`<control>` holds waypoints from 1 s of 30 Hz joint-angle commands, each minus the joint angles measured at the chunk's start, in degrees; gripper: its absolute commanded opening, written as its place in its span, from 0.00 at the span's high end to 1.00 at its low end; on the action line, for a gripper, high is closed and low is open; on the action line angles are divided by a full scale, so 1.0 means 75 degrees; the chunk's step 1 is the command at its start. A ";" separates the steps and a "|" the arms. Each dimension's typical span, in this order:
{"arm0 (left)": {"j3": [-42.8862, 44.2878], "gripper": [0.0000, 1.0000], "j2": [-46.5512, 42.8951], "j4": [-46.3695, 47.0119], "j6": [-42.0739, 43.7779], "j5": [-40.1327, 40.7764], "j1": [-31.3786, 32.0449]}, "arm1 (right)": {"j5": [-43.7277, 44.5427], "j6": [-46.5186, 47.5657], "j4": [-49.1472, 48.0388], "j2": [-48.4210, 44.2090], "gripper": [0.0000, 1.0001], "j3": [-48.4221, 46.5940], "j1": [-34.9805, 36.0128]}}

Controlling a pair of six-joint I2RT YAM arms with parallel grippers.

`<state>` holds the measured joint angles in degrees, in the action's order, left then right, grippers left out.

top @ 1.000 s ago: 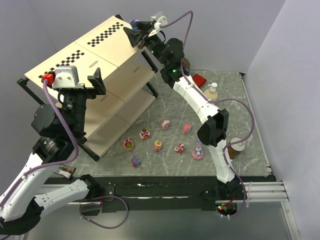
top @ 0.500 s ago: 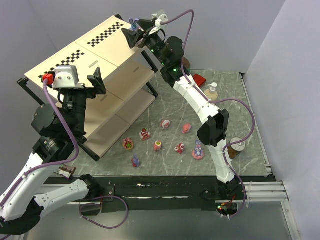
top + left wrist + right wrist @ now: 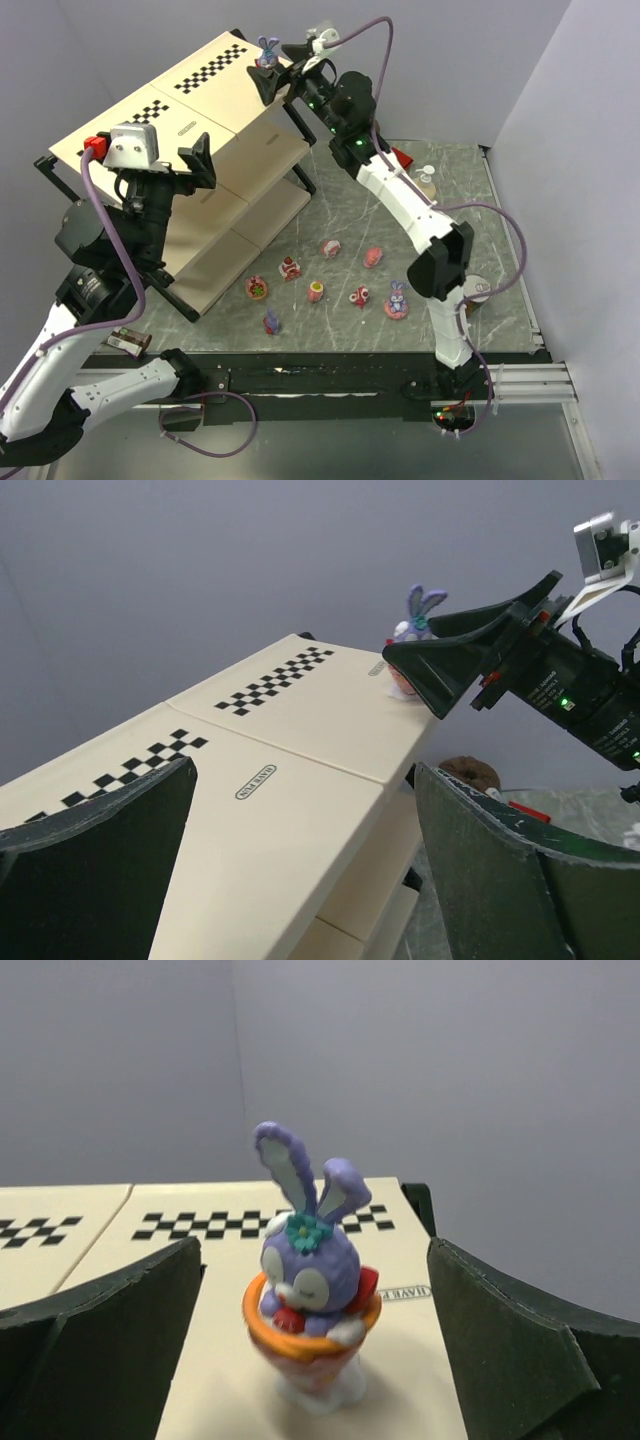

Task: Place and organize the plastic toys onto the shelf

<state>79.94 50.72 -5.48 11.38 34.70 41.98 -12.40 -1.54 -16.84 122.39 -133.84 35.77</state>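
The bunny (image 3: pixel 309 1305) now stands upright on its orange base at the far right corner of the shelf's (image 3: pixel 180 110) top board, just past the checkered strip. A second ago the right gripper (image 3: pixel 283 68) was closed around it. Since then its fingers have spread wide and drawn back a little, and the wrist view shows clear gaps on both sides of the figurine. So this piece looks delivered, and the arm is free to fetch another.

Eight toys (image 3: pixel 316 291) are left on the table (image 3: pixel 500 200), scattered in a loose band to the right of the shelf's near end. They are well apart from each other, and a second purple bunny (image 3: pixel 397 300) sits furthest right. Most of the task is therefore still ahead.

The left gripper (image 3: pixel 172 172) hangs wide open and empty over the near left part of the top board, barely shifted from before.

A pump bottle (image 3: pixel 425 180) and a red block (image 3: pixel 400 158) sit at the far right of the table, and a tin (image 3: pixel 478 292) is half hidden behind the right arm. None of these block the toys. The likeliest trouble is a finger clipping the bunny as the arm backs off, since it stands near the board's edge.
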 commanded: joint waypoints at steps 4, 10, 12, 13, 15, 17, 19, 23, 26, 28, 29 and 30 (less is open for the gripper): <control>0.0789 0.04 0.0163 -0.1061 -0.0626 -0.1285 0.0005 | 0.0867 0.0347 0.0111 -0.2781 0.00 0.2152 0.0188; 0.0674 0.04 0.0316 -0.1099 -0.1094 -0.1966 0.0016 | 0.3005 -0.0121 0.0967 -0.5123 0.00 0.4833 0.0246; 0.0603 0.04 0.0351 -0.1028 -0.1317 -0.2245 0.0016 | 0.3980 -0.0333 0.1166 -0.6190 0.00 0.6157 0.0247; 0.0545 0.04 0.0362 -0.0981 -0.1376 -0.2363 0.0005 | 0.4636 -0.0496 0.1260 -0.6553 0.00 0.6603 0.0281; 0.0451 0.04 0.0386 -0.0865 -0.1446 -0.2830 0.0016 | 0.5167 -0.0649 0.1866 -0.7561 0.01 0.7752 0.0363; 0.0369 0.04 0.0398 -0.0747 -0.1458 -0.3102 0.0016 | 0.5602 -0.1093 0.2604 -0.8356 0.01 0.8515 0.0446; 0.0263 0.04 0.0468 -0.0571 -0.1458 -0.3615 0.0016 | 0.5766 -0.1759 0.3738 -0.8770 0.02 0.9030 0.0516; 0.0298 0.04 0.0795 -0.0652 -0.1798 -0.4321 0.0016 | 0.5616 -0.2524 0.5079 -0.9380 0.04 0.9548 0.0680; 0.0497 0.04 0.1112 -0.1132 -0.1856 -0.4474 0.0016 | 0.5206 -0.2946 0.5748 -0.9230 0.04 0.9794 0.0773; 0.0568 0.04 0.1241 -0.1402 -0.2055 -0.4439 0.0016 | 0.4633 -0.3168 0.5785 -0.9065 0.04 1.0051 0.0867; 0.0533 0.04 0.1241 -0.1426 -0.2114 -0.4346 0.0016 | 0.4433 -0.3228 0.5680 -0.8832 0.04 1.0145 0.1030; 0.0358 0.04 0.1149 -0.1403 -0.2184 -0.4322 0.0005 | 0.3956 -0.3240 0.5551 -0.8703 0.04 1.0227 0.1136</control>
<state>82.11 59.86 -14.92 -1.80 4.10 41.98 25.04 -20.93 21.65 53.67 -59.61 41.54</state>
